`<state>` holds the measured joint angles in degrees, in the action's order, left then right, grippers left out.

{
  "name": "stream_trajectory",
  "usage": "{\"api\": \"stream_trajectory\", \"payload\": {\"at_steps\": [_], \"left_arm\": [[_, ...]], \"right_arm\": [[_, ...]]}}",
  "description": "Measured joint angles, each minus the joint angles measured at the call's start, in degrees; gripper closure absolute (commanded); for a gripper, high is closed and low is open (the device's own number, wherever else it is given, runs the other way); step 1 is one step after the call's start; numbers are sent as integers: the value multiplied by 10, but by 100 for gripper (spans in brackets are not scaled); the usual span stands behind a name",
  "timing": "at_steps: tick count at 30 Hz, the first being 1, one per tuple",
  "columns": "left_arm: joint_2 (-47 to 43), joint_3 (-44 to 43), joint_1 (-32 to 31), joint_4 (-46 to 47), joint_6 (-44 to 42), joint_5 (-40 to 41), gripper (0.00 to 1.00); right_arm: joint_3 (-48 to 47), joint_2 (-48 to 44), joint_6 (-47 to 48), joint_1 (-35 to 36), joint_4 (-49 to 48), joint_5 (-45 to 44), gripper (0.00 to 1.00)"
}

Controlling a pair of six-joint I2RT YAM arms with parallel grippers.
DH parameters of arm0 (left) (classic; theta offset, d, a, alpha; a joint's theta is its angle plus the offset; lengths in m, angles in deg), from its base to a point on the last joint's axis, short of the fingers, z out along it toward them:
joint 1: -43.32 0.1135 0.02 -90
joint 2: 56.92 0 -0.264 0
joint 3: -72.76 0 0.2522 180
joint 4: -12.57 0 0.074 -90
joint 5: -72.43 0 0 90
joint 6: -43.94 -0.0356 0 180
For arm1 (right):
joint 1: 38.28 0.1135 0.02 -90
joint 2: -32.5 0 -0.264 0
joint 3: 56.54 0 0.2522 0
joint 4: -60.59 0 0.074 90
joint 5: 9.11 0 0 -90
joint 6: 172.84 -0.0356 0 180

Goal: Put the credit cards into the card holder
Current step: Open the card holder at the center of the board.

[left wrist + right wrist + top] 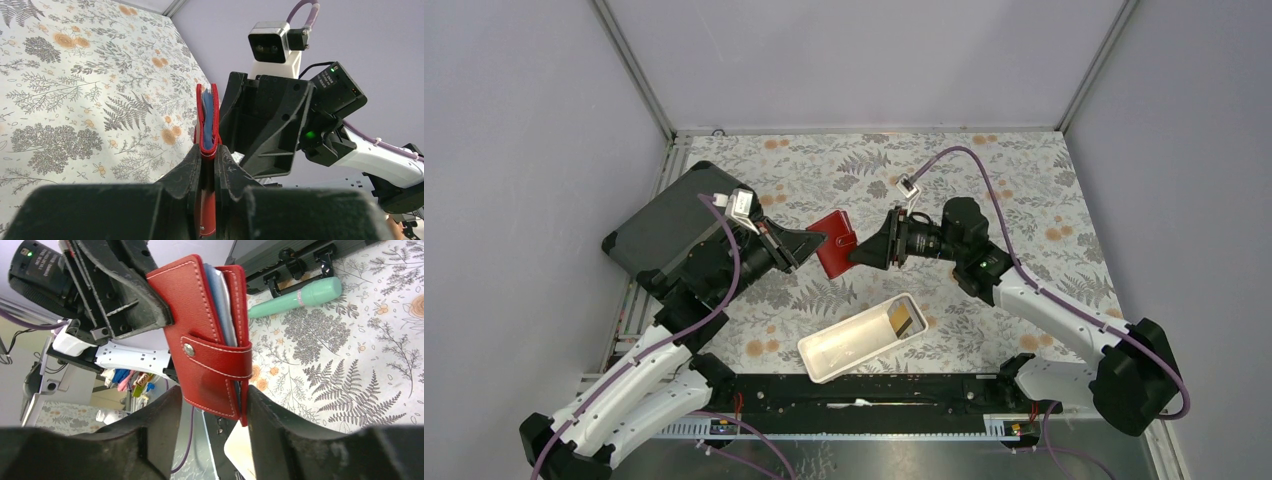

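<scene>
Table (1024,190): floral cloth lying open toward far and right edges. Case (664,225) crowding left edge. Tray (844,352) sitting near front edge, brown card (905,320) lying inside. Wallet (832,245), red, white-stitched, strap snapped, hanging above centre, blue cards (222,295) showing inside. Left gripper (209,155) pinching one end tight. Right gripper (212,395) closing around other end.
</scene>
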<state>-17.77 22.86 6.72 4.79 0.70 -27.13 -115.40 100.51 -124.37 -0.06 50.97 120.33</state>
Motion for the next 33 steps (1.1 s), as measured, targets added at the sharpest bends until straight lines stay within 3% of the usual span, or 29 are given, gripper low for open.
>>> {"api": "stream_trajectory", "payload": {"at_steps": [4,9,11,14,18,27,33], "left_arm": [[2,0,0,-1,0,1,99],[8,0,1,-3,0,3,81],[10,0,1,-3,-2,4,64],[12,0,2,-3,0,5,30],[10,0,3,-3,3,5,4],[-16,9,19,19,22,-42,1],[-6,37,21,71,49,-90,18]], "right_arm": [[0,8,2,1,6,-13,65],[0,10,3,2,14,-27,89],[0,10,0,2,15,-29,99],[0,10,-5,5,13,-30,100],[0,9,-16,10,4,-35,100],[35,-26,-71,10,-88,-43,100],[47,-33,-103,10,-152,-44,100]]}}
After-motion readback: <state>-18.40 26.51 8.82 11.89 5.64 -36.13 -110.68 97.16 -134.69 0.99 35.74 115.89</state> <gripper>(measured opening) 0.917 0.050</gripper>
